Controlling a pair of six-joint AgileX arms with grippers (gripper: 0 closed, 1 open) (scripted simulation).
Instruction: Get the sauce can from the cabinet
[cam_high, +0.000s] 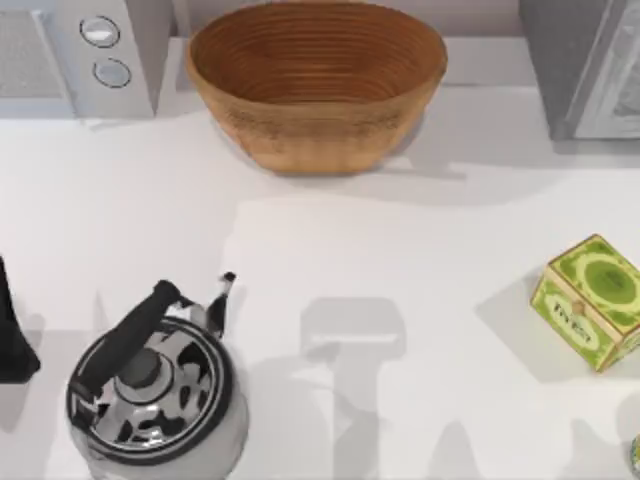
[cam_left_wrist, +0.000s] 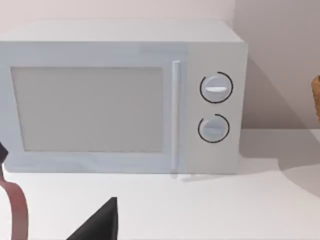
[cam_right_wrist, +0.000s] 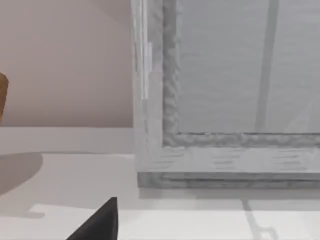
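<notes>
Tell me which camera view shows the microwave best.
The left wrist view: it faces the microwave front on, with its closed door, handle and both round dials visible. The top view catches just its corner with the two dials at the table's far left, beside the wicker basket. The right wrist view faces a grey cabinet instead.

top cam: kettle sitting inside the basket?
No, the kettle stands on the table near its left front, well apart from the basket at the back.

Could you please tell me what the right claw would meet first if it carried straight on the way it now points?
Most likely the grey cabinet, which faces the right wrist camera across bare white table; depth is unclear.
</notes>
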